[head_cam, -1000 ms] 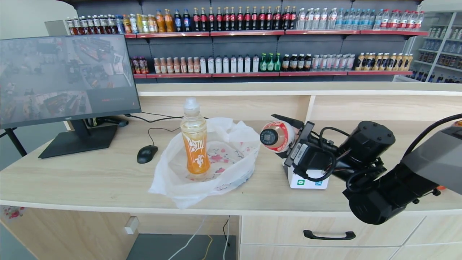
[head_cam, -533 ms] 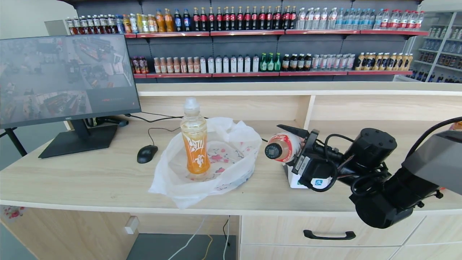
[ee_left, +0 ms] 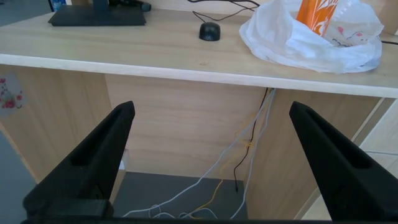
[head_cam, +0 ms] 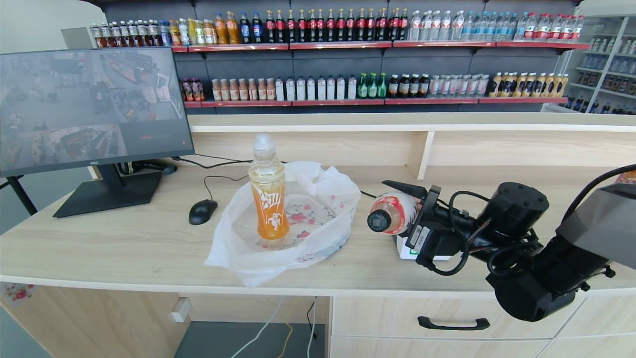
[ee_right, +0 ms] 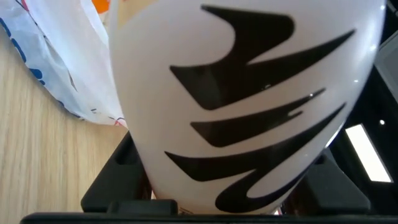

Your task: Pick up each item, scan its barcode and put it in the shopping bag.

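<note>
**Bottle held over the scanner**

My right claw (head_cam: pixel 403 211) grips a red-labelled bottle (head_cam: pixel 391 215) sideways above the white scanner (head_cam: pixel 403 247), cap toward the bag (head_cam: pixel 323 191). An orange bottle (head_cam: pixel 269 204) stands in the bag. My left claw (ee_left: pixel 211 112) hangs wide open below the counter (ee_left: pixel 155 50).

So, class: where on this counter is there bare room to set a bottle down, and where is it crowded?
Free: the front-left counter, bordered by monitor base, mouse and shopping bag; also the back right, under the ledge. Crowded: between bag and scanner, where the right hand holds a bottle.
</note>
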{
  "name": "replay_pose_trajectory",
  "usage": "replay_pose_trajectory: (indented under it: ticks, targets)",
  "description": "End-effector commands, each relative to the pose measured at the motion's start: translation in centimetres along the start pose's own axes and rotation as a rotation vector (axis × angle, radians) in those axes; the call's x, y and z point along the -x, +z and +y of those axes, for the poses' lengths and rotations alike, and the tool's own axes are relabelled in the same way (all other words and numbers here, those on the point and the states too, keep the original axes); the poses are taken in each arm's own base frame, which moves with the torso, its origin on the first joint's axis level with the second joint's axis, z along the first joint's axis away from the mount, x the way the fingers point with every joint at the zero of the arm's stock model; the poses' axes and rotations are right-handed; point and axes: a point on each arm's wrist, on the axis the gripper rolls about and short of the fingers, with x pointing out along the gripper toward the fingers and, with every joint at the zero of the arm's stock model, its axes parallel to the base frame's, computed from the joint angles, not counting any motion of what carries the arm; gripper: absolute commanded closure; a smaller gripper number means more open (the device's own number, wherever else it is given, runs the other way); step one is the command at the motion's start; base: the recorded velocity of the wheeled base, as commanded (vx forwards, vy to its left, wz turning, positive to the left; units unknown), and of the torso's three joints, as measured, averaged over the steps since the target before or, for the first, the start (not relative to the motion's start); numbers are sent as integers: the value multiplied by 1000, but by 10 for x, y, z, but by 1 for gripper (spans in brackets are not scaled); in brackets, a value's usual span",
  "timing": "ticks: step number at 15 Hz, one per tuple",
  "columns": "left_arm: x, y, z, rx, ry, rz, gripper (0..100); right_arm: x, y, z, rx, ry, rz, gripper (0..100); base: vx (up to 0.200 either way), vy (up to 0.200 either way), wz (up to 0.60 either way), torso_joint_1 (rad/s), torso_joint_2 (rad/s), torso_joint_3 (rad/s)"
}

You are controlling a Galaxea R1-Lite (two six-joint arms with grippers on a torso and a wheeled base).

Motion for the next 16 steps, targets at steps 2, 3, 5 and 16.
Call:
replay_pose_trajectory:
  ticks: [2, 3, 5, 16]
  targets:
    - [0, 0, 0, 0, 0, 1, 0, 1, 1, -1, 0, 0, 0, 100, 0, 0, 0, 0, 0, 0]
    - [0, 0, 0, 0, 0, 0, 0, 3, 1, -2, 0, -1, 1, 100, 0, 0, 0, 0, 0, 0]
    - [0, 0, 0, 0, 0, 0, 0, 4, 3, -3, 0, -1, 1, 100, 0, 0, 0, 0, 0, 0]
    - [0, 0, 0, -2, 0, 0, 0, 24, 35, -35, -6, -55, -28, 100, 0, 0, 0, 0, 0, 0]
